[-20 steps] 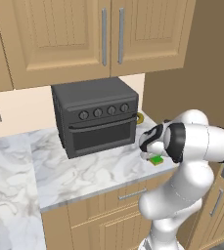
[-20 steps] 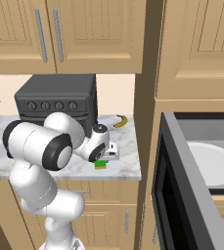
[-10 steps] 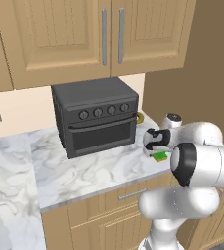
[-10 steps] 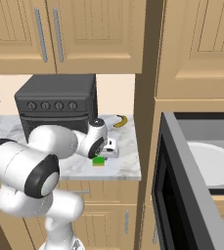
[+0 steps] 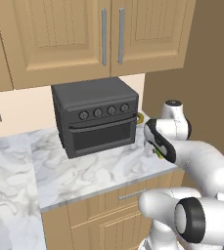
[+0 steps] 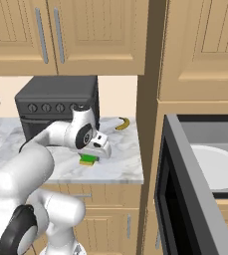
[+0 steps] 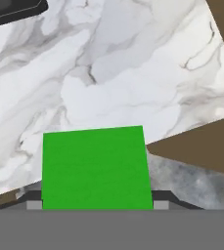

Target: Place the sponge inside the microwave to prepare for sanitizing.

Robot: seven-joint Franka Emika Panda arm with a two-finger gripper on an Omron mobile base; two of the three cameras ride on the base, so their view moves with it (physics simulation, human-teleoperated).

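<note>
The microwave stands nearest on the right, its door swung open toward the camera and a white round plate lying inside. Left of it, past a tall wooden panel, above the marble worktop the gripper holds the sponge, a green block with a yellowish underside, near the worktop's front right corner. The gripper is closed on the sponge; in the hand view the sponge sits between the two finger tips, one at each side edge, and they hold it, and the sponge is lifted off the worktop. From the left base view the arm hides most of the sponge, with only a green sliver showing beside the gripper. Farther back stands a black toaster oven with a row of knobs, and a banana lies to its right against the wall. Wooden cabinets hang above.
</note>
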